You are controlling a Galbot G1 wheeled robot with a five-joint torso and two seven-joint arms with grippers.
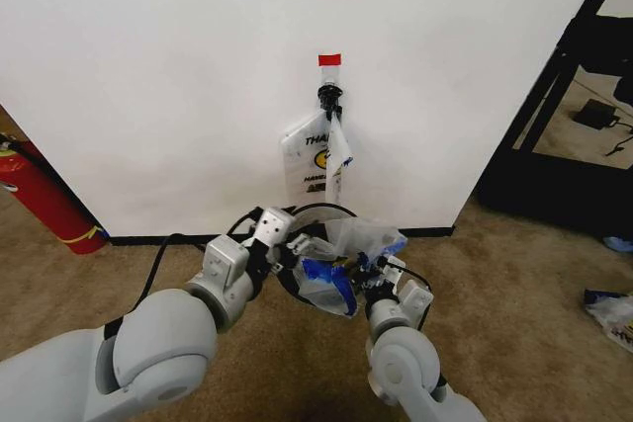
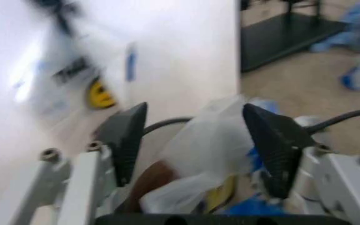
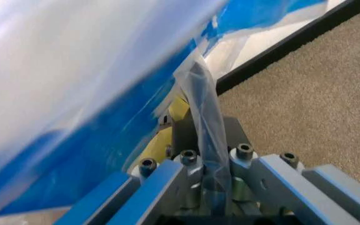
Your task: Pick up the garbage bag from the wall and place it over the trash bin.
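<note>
Carpet by wall (image 1: 148,66): R gripper (image 3: 208,187) pinched bag (image 1: 341,264) over bin (image 1: 321,211); L gripper (image 2: 198,140), 9 o'clock, gaped wide, holding nothing.

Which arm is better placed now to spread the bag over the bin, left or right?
Probably the right. The right pincer is shut on a strip of the garbage bag at the trash bin. The left pincer is open beside it, holding nothing.

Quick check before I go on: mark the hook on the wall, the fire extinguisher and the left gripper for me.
hook (image 1: 329,98), head view, its black body under the red tape.
fire extinguisher (image 1: 40,195), head view, red cylinder.
left gripper (image 2: 196,140), left wrist view, midway between the open fingertips.
</note>
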